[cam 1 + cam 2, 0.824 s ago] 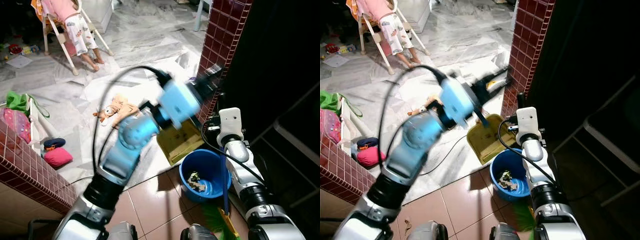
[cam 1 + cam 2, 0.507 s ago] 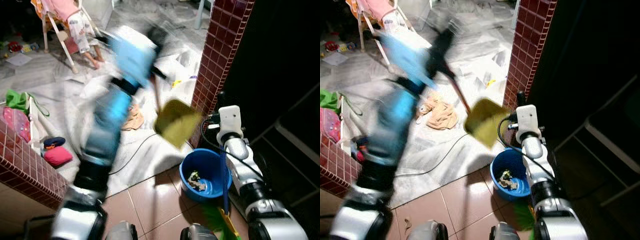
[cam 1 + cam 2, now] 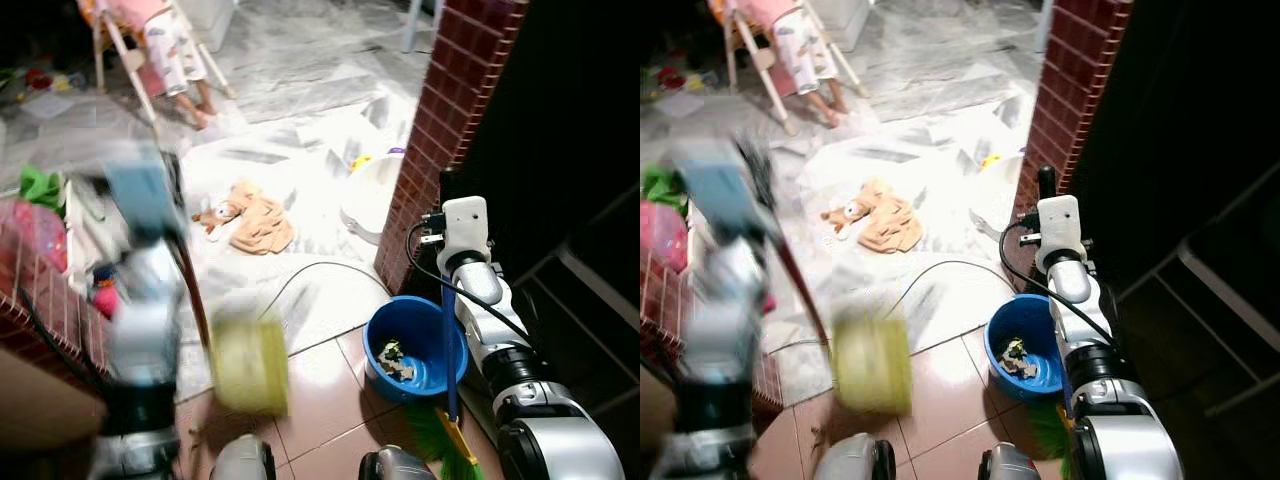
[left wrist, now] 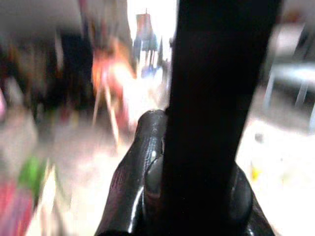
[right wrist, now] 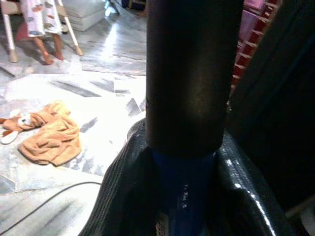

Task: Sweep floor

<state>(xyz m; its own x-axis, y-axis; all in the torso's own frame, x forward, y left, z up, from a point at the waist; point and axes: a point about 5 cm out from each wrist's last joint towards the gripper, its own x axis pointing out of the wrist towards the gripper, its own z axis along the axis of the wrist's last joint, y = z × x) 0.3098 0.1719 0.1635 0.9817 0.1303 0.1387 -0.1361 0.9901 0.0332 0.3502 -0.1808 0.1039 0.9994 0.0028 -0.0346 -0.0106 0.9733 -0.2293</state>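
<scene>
Left tool: clamped on dustpan handle (head views blurred), pan over tiled floor. Right tool: gripping broom handle, bristles beside blue bucket. Right wrist view adds plush toy.

left arm and dustpan motion-blurred.

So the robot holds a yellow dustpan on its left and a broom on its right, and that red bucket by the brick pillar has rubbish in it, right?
Almost: the bucket is blue, not red, as the left eye view shows. The rest holds: the left gripper holds the yellow dustpan, the right gripper holds the broom, and rubbish lies in the bucket beside the brick pillar.
</scene>
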